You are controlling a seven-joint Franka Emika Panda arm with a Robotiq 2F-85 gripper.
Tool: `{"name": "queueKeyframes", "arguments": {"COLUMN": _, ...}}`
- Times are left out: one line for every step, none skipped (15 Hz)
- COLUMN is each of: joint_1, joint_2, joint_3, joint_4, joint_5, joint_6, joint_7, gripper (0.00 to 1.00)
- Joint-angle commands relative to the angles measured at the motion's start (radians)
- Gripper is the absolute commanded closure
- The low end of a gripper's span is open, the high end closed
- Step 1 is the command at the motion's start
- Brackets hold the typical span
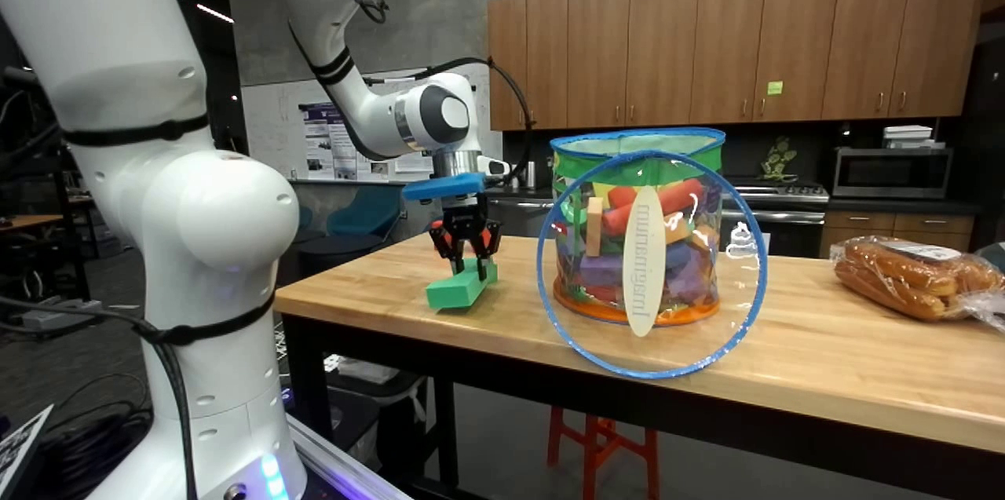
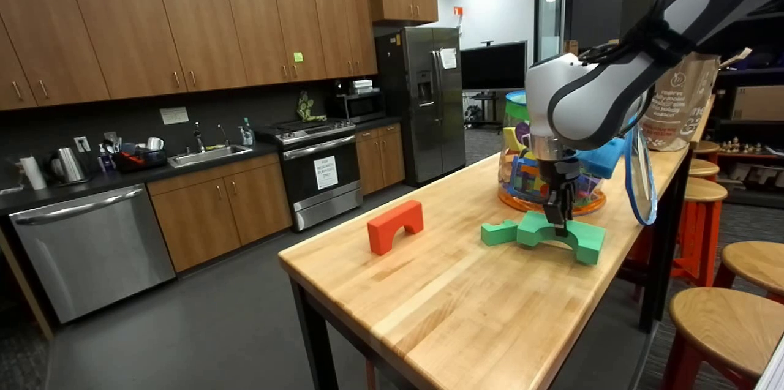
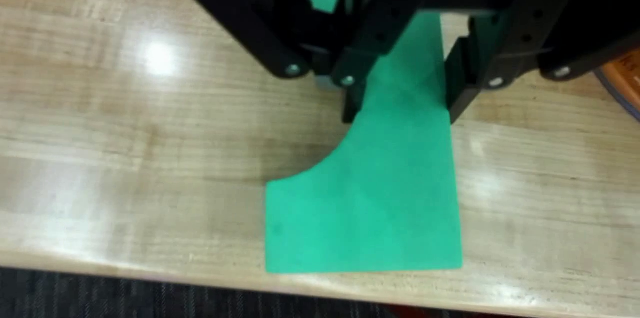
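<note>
Possible twist of the green arch block [image 3: 395,193]
On the wooden tabletop [image 2: 429,292], the gripper [image 3: 401,113] grasps its thin middle; poor contact along the inner curve could cause slipping.

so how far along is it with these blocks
Looks partly done: many blocks sit in the bag, its lid hanging open. In hand: the gripper is closed on the green arch. Seemingly left: the red arch and the small green block, both on the table, outside the bag.
</note>
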Motion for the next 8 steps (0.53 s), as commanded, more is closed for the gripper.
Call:
{"name": "queueKeyframes", "arguments": {"joint_1": -0.025, "joint_2": -0.059, "joint_3": 0.070, "joint_4": -0.007, "joint_5": -0.148, "joint_6": -0.018, "joint_7": 0.206, "gripper": 0.85}}
{"name": "queueKeyframes", "arguments": {"joint_1": -0.032, "joint_2": -0.065, "joint_3": 0.089, "joint_4": -0.005, "joint_5": -0.196, "joint_6": -0.025, "joint_7": 0.266, "gripper": 0.85}}
{"name": "queueKeyframes", "arguments": {"joint_1": -0.038, "joint_2": -0.069, "joint_3": 0.107, "joint_4": -0.004, "joint_5": -0.239, "joint_6": -0.032, "joint_7": 0.322, "gripper": 0.85}}
{"name": "queueKeyframes", "arguments": {"joint_1": -0.044, "joint_2": -0.071, "joint_3": 0.125, "joint_4": -0.002, "joint_5": -0.283, "joint_6": -0.041, "joint_7": 0.382, "gripper": 0.85}}
{"name": "queueKeyframes", "arguments": {"joint_1": -0.053, "joint_2": -0.070, "joint_3": 0.145, "joint_4": -0.001, "joint_5": -0.335, "joint_6": -0.049, "joint_7": 0.445, "gripper": 0.85}}
{"name": "queueKeyframes", "arguments": {"joint_1": -0.057, "joint_2": -0.067, "joint_3": 0.159, "joint_4": 0.001, "joint_5": -0.374, "joint_6": -0.063, "joint_7": 0.497, "gripper": 0.85}}
{"name": "queueKeyframes", "arguments": {"joint_1": -0.062, "joint_2": -0.064, "joint_3": 0.174, "joint_4": 0.002, "joint_5": -0.422, "joint_6": -0.078, "joint_7": 0.552, "gripper": 0.85}}
{"name": "queueKeyframes", "arguments": {"joint_1": -0.061, "joint_2": -0.058, "joint_3": 0.184, "joint_4": 0.004, "joint_5": -0.463, "joint_6": -0.096, "joint_7": 0.603, "gripper": 0.85}}
